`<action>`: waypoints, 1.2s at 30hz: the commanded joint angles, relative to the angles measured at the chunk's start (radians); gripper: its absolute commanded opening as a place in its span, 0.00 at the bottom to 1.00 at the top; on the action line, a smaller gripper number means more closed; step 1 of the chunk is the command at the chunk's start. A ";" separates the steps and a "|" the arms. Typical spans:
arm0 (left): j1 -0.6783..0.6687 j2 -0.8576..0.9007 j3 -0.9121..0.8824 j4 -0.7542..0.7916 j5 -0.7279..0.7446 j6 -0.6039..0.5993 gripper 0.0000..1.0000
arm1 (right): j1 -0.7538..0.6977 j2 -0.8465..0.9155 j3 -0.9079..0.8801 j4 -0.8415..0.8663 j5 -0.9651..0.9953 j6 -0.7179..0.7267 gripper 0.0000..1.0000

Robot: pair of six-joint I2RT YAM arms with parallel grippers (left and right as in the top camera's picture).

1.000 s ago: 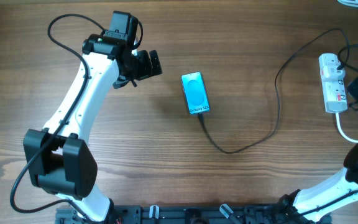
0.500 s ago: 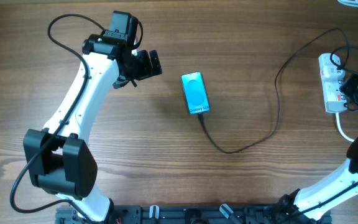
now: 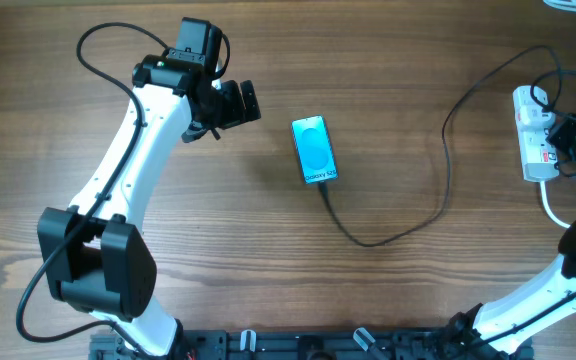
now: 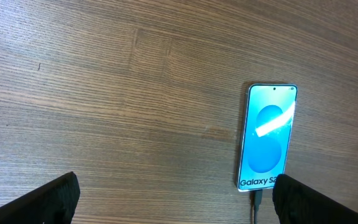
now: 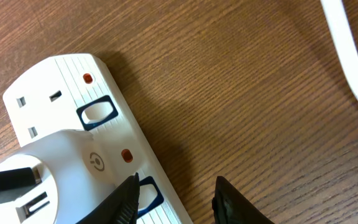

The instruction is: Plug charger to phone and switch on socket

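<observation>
Listing: left gripper, jaws wide, holding nothing; phone flat on table just ahead, off to its right, charger at the phone's near edge. Right gripper, jaws narrowly apart, empty, over socket; one fingertip at a switch, possibly touching.

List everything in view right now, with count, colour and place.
flat rectangular phone with cyan screen: one, cyan, middle of table
thin black charger cable: one, black, looping from the phone's lower end towards the strip
white oblong plastic power strip: one, white with red marks, right edge
white plug: one, white, seated in the strip
thick white cord: one, white, trailing from the strip
brown wooden table: one, brown, under everything
left end effector: one, black, open, left of phone
right end effector: one, black, open, over the strip
</observation>
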 commanded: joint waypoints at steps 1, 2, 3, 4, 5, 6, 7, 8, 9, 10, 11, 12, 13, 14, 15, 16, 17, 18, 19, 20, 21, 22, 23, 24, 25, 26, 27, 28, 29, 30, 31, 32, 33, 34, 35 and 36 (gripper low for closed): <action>0.002 0.004 -0.002 0.000 -0.013 0.016 1.00 | 0.004 0.022 0.002 -0.004 0.005 -0.010 0.40; 0.002 0.004 -0.002 0.000 -0.013 0.016 1.00 | 0.004 0.023 0.001 -0.013 0.005 -0.010 0.40; 0.002 0.004 -0.002 0.000 -0.013 0.016 1.00 | 0.004 0.023 0.001 -0.020 0.005 -0.010 0.40; 0.002 0.004 -0.002 0.000 -0.013 0.016 1.00 | 0.004 0.023 0.001 -0.026 0.005 -0.011 0.39; 0.002 0.004 -0.002 0.000 -0.013 0.016 1.00 | 0.004 0.023 0.001 -0.028 0.003 -0.010 0.39; 0.002 0.004 -0.002 0.000 -0.013 0.016 1.00 | 0.004 0.023 0.001 -0.031 0.001 -0.010 0.39; 0.002 0.004 -0.002 0.000 -0.013 0.016 1.00 | 0.004 0.023 0.001 -0.035 0.002 -0.011 0.39; 0.002 0.004 -0.002 0.000 -0.013 0.016 1.00 | 0.004 0.023 0.001 -0.042 0.002 -0.010 0.38; 0.002 0.004 -0.002 0.000 -0.013 0.016 1.00 | 0.004 0.025 0.001 -0.045 0.001 -0.010 0.39; 0.002 0.004 -0.002 0.000 -0.013 0.016 1.00 | 0.005 0.027 0.001 -0.049 0.001 -0.010 0.39; 0.002 0.004 -0.002 0.000 -0.013 0.016 1.00 | 0.004 0.031 0.001 -0.052 0.001 -0.011 0.38; 0.002 0.004 -0.002 0.000 -0.013 0.016 1.00 | 0.004 0.035 0.001 -0.056 -0.003 -0.014 0.38; 0.002 0.004 -0.002 0.000 -0.013 0.016 1.00 | 0.004 0.040 0.001 -0.063 -0.008 -0.013 0.38; 0.002 0.004 -0.002 0.000 -0.013 0.016 1.00 | 0.004 0.046 0.001 -0.068 -0.023 -0.014 0.38; 0.002 0.004 -0.002 0.000 -0.013 0.016 1.00 | 0.004 0.051 0.001 -0.072 -0.040 -0.014 0.38; 0.002 0.004 -0.002 0.000 -0.013 0.016 1.00 | 0.004 0.052 0.001 -0.076 -0.059 -0.015 0.38; 0.002 0.004 -0.002 0.000 -0.013 0.016 1.00 | 0.005 0.052 0.001 -0.078 -0.081 -0.017 0.39; 0.002 0.004 -0.002 0.000 -0.013 0.016 1.00 | 0.004 0.052 0.001 -0.078 -0.094 -0.017 0.39; 0.002 0.004 -0.002 0.000 -0.013 0.016 1.00 | 0.004 0.052 0.001 -0.078 -0.116 -0.018 0.39; 0.002 0.004 -0.002 0.000 -0.013 0.016 1.00 | 0.004 0.052 0.001 -0.080 -0.122 -0.018 0.40; 0.002 0.004 -0.002 0.000 -0.013 0.016 1.00 | 0.004 0.052 0.001 -0.082 -0.122 -0.021 0.40; 0.002 0.004 -0.002 0.000 -0.013 0.016 1.00 | 0.004 0.052 0.001 -0.082 -0.122 -0.035 0.41; 0.002 0.004 -0.002 0.000 -0.013 0.016 1.00 | 0.004 0.052 0.001 -0.080 -0.121 -0.040 0.41; 0.002 0.004 -0.002 0.000 -0.013 0.016 1.00 | 0.004 0.052 0.001 -0.077 -0.122 -0.039 0.43; 0.002 0.004 -0.002 0.000 -0.013 0.016 1.00 | 0.004 0.052 0.001 -0.071 -0.122 -0.039 0.43; 0.002 0.004 -0.002 0.000 -0.013 0.016 1.00 | 0.004 0.052 0.001 -0.063 -0.121 -0.039 0.43; 0.002 0.004 -0.002 0.000 -0.013 0.016 1.00 | 0.004 0.052 0.001 -0.055 -0.107 -0.036 0.43; 0.002 0.004 -0.002 0.000 -0.013 0.016 1.00 | 0.004 0.052 0.001 -0.051 -0.078 -0.034 0.43; 0.002 0.004 -0.002 0.000 -0.013 0.016 1.00 | 0.004 0.052 0.001 -0.051 -0.039 -0.020 0.43; 0.002 0.004 -0.002 0.000 -0.013 0.016 1.00 | 0.004 0.052 0.001 -0.050 -0.003 -0.002 0.43; 0.002 0.004 -0.002 0.000 -0.013 0.016 1.00 | 0.004 0.052 0.001 -0.044 0.046 0.021 0.44; 0.002 0.004 -0.002 0.000 -0.013 0.016 1.00 | 0.004 0.052 0.001 -0.035 0.035 0.024 0.44; 0.002 0.004 -0.002 0.000 -0.013 0.016 1.00 | 0.004 0.052 0.001 -0.024 -0.003 0.026 0.44; 0.002 0.004 -0.002 0.000 -0.013 0.016 1.00 | 0.004 0.052 0.001 -0.016 -0.040 0.031 0.44; 0.002 0.004 -0.002 0.000 -0.013 0.016 1.00 | 0.004 0.052 0.001 -0.010 -0.070 0.047 0.44; 0.002 0.004 -0.002 0.000 -0.013 0.016 1.00 | 0.004 0.052 0.001 -0.003 -0.100 0.062 0.44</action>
